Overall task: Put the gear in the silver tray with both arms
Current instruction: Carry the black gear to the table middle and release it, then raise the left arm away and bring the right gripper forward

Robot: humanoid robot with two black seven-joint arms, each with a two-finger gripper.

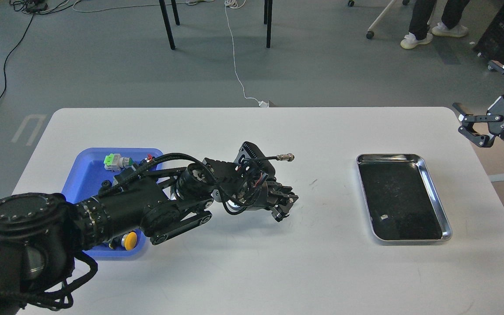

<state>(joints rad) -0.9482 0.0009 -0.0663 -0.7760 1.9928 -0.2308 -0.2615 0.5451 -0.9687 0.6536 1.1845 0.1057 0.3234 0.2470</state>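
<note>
The silver tray lies on the right side of the white table, its dark bottom bare except for a small pale speck. My left arm reaches from the lower left across the table middle. The left gripper hangs low over the table, well left of the tray, with its dark fingers drawn together. I cannot see whether anything is between them. No gear shows anywhere; my arm covers much of the blue tray. My right gripper is open and empty, raised beyond the table's right edge.
A blue plastic tray at the left holds a green-and-white part, a yellow push-button and other parts hidden under my arm. Chair legs, floor cables and a person's feet are behind the table.
</note>
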